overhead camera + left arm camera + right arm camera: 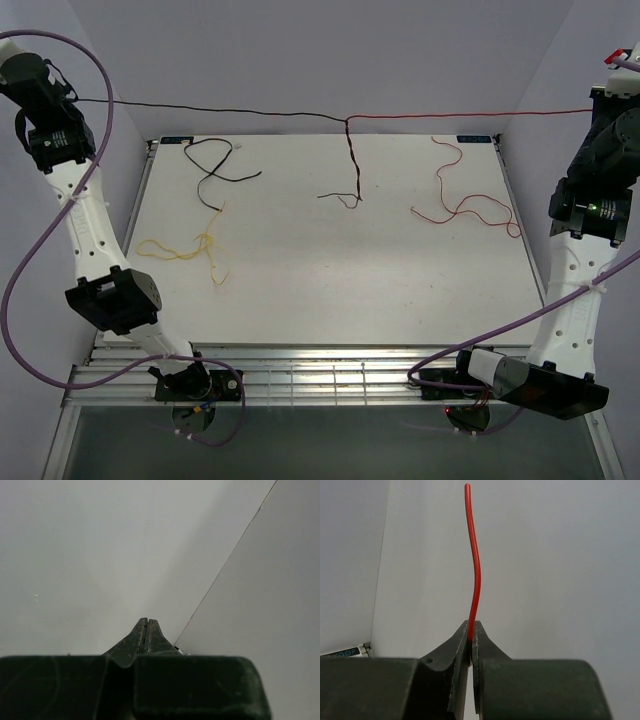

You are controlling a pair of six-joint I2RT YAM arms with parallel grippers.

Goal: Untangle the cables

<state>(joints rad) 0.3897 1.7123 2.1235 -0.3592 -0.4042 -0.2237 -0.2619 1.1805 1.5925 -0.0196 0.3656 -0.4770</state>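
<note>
Stretched cables bar the far edge; open table nearer

A taut black cable and a taut red cable span the air, twisted together mid-span, their twisted tail dropping to the counter. A loose black cable, yellow cable and loose red cable lie apart — left to right.

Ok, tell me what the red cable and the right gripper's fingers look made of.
The red cable: looks like plastic-insulated wire, smooth with a slight sheen; it holds a gentle bend. The right gripper fingers: dark, matte, hard plastic or coated metal, with fine scuffs; which is unclear.
</note>
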